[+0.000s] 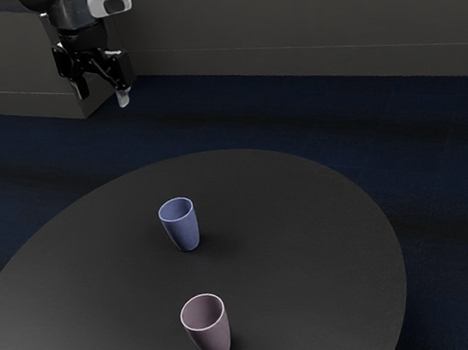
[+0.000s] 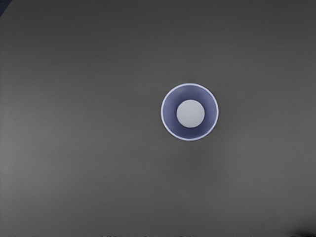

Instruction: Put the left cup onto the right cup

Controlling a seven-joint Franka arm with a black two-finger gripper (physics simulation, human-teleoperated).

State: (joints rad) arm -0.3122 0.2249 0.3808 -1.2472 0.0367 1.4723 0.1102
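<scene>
Your gripper (image 1: 102, 87) hangs high above the round dark bench (image 1: 332, 239). Its fingers are spread, with nothing between them. The blue cup (image 1: 180, 224) stands upright near the middle of the bench, and the wrist view looks down into it. I think this is the cup to pick up. The purple cup (image 1: 206, 326) stands upright closer to the bench's edge, apart from the blue one. If you come down off-centre, a finger could hit the rim and knock the blue cup over. A weak pinch could let it slip.
</scene>
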